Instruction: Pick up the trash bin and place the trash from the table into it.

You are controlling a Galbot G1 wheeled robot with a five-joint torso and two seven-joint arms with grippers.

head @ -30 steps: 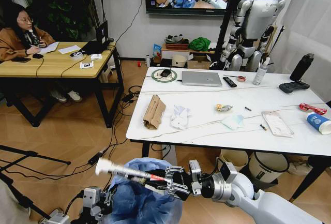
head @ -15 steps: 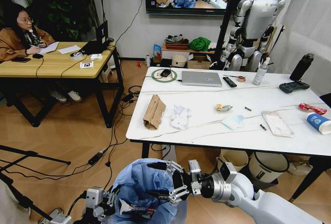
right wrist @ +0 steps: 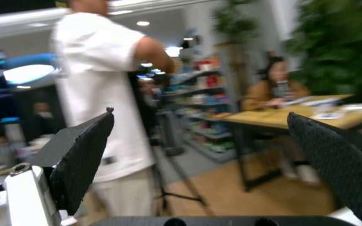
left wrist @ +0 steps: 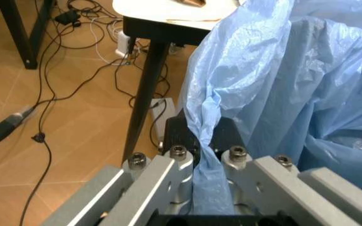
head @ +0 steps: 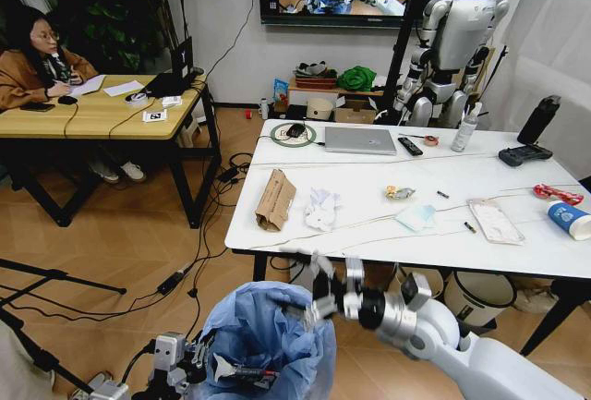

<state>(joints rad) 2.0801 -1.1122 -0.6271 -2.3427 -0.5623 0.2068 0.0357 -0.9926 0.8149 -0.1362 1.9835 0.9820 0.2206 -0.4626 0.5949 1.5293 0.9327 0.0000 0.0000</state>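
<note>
You see the trash bin [head: 266,345] low in front of the table [head: 369,234], with the left gripper [head: 185,363] at its left side and the right gripper [head: 319,289] just above its rim. On the table, the paper bag [head: 275,200] lies left of the tissue [head: 321,210]; the face mask [head: 417,218] lies right of both, and the laptop [head: 359,140] sits behind them.

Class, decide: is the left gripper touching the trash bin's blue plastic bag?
Touching. The left wrist view shows the left gripper shut on a fold of the blue plastic bag lining the trash bin, the plastic pinched between its fingers.
</note>
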